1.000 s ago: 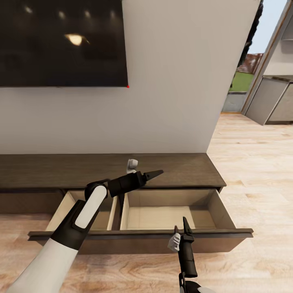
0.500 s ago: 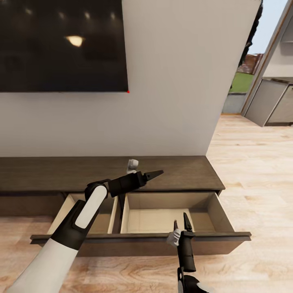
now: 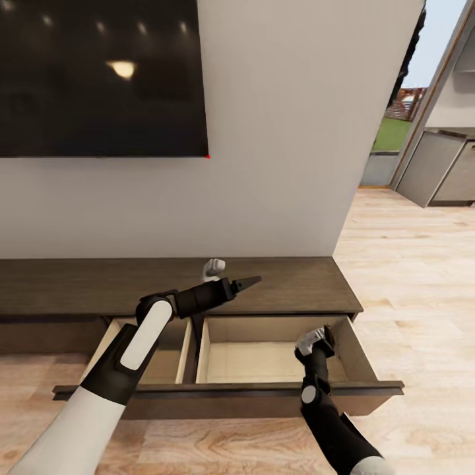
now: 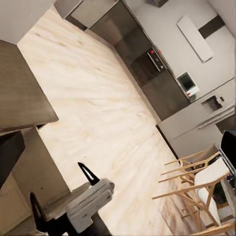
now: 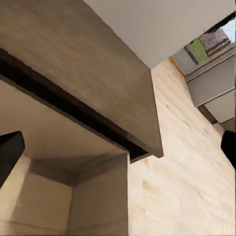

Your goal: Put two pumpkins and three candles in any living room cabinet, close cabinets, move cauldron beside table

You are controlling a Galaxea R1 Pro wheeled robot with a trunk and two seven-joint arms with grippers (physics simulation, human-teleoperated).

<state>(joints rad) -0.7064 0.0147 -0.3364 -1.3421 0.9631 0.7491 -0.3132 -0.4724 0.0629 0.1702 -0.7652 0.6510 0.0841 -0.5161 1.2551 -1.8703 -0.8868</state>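
The cabinet (image 3: 99,285) is a long, low dark-brown unit against the wall, and its wide drawer (image 3: 231,398) is pulled out. Two light tan compartments show inside, with nothing visible in them. My left gripper (image 3: 254,283) hovers open above the cabinet top, over the divider. My right gripper (image 3: 328,336) hangs open over the right compartment (image 3: 254,363), near its right wall. The right wrist view looks into that compartment's corner (image 5: 54,147) under the cabinet top (image 5: 73,59). In the left wrist view the right gripper's fingers (image 4: 88,173) show below. Pumpkins, candles and cauldron are out of view.
A large dark TV (image 3: 99,72) hangs on the wall above the cabinet. Light wood floor (image 3: 409,264) opens to the right toward grey kitchen units (image 3: 448,165). Wooden chairs (image 4: 196,182) stand farther off in the left wrist view.
My right gripper rose from the drawer front, moved right and forward over the right compartment, and turned at the wrist. The head view shifted slightly. The left arm stayed put.
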